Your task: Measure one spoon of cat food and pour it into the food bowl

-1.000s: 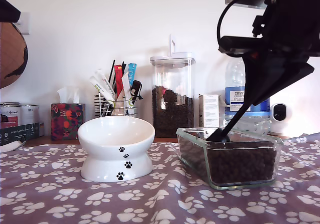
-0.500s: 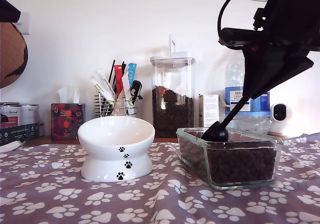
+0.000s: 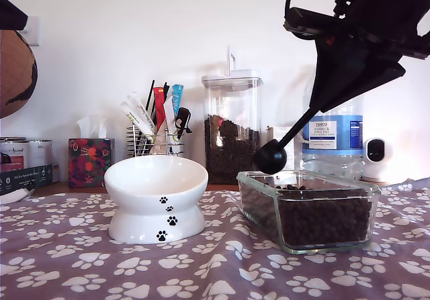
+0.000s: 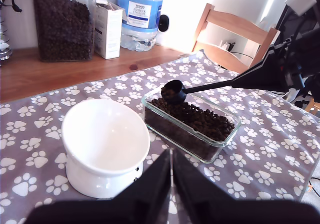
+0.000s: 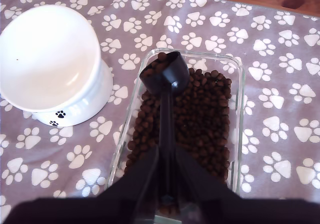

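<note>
Since a second ago your second gripper point(image 5: 167, 176), clenched on the handle, has lifted the small black plastic scoop point(image 3: 270, 158) clear of the brown kibble point(image 3: 324, 218) in the clear glass dish point(image 3: 262, 203). It's loaded; next carry it level to the empty white ceramic pedestal bowl point(image 3: 156, 179) and tip. Your first gripper point(image 4: 171, 181) appears closed, holding nothing.

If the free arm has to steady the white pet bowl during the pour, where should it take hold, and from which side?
Grip the food bowl by its rim on the exterior view's left, coming down from above. The flared pedestal is too wide and sloped to pinch, but the thin rim suits a pinch. That side also probably leaves the opposite edge free for the spoon that my second end effector carries over from the glass dish.
</note>
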Available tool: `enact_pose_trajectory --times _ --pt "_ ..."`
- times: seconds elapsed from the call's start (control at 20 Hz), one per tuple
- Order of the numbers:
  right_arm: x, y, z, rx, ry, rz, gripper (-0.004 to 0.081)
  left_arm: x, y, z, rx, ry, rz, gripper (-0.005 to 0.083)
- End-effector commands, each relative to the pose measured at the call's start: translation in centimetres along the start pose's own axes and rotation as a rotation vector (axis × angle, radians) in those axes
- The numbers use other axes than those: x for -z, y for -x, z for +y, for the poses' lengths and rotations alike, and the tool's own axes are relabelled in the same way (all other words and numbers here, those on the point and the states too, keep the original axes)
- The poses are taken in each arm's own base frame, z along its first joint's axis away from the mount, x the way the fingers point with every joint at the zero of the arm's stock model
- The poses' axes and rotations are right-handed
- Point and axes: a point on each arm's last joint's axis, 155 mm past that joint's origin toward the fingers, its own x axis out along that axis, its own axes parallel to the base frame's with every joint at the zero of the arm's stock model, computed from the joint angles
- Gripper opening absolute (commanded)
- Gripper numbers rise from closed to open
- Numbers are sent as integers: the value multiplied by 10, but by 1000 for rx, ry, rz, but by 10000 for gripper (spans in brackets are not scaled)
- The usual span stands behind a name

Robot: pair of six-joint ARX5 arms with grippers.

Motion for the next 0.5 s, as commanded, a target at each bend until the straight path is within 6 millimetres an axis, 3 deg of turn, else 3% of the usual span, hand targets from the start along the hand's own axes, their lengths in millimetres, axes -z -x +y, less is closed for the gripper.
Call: enact_pose_trajectory --times 0.0,0.45 --pt "-14 4 6 -27 -7 -40 -13 4 -4 2 2 6 17 -19" --pt "-51 18 35 -119 11 -142 -13 10 -27 15 -4 10 60 -19"
